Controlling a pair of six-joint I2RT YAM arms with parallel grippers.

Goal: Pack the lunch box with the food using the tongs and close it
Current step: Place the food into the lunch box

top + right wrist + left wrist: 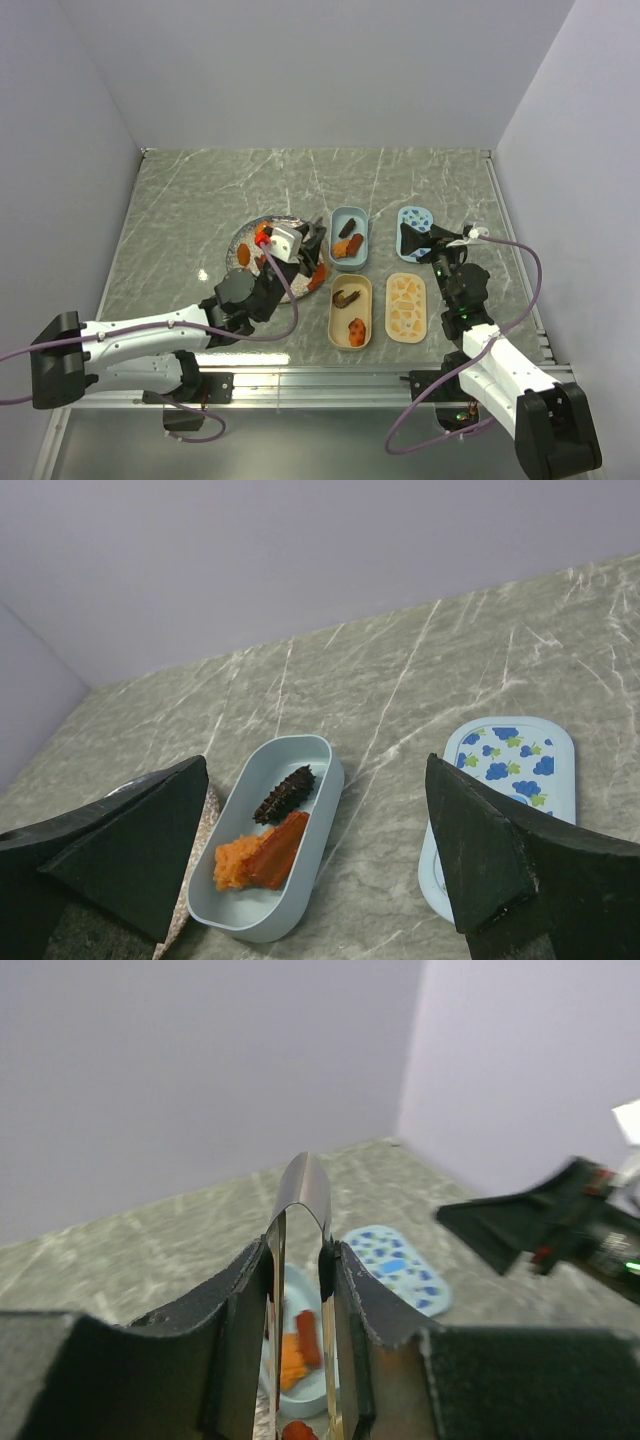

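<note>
The left gripper (300, 1290) is pinched partway shut on steel tongs (302, 1195) above the speckled plate (245, 238). The right gripper (315, 800) gapes wide and empty beside the flowered lid (520, 760). Food chunks (262, 855) lie in the blue tub (325, 755) and the tan tub (333, 320).

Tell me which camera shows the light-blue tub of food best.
Right wrist: the light-blue tub shows large and clear, with a dark ridged piece and orange chunks inside. The top external view shows it small. The left wrist view shows only a strip of it between the arms of the tongs.
</note>
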